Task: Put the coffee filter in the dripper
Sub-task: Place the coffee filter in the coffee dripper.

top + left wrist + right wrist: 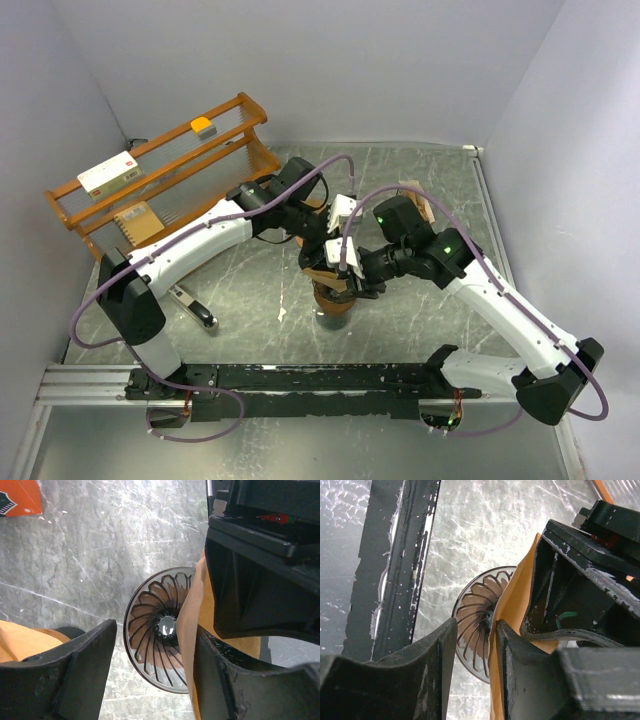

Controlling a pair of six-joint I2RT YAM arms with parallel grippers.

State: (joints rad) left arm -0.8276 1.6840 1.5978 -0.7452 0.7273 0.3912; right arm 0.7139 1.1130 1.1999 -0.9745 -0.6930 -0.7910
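Found left gripper (155,645) released: black fingers well apart, nothing pinched between them. Noted coffee filter (190,605) lying edge-on against the inner face of one finger only. Found right gripper (474,630) also unclenched, with a narrower gap, the coffee filter brushing the side of one finger and not clamped.

Recorded coffee filter as thin, matt tan paper, standing on edge over one side of the dripper (150,630), directly above its bowl. Could not tell whether its lower tip sits inside.

Recorded dripper as round, dark, translucent plastic, with curved ribs spiralling down to a central hole, upright on a clear glass vessel on the grey marbled table (75,555).

Saw in the top view both white arms bent inward and meeting over the dripper at mid-table, wrists pitched downward, grippers close beside one another.
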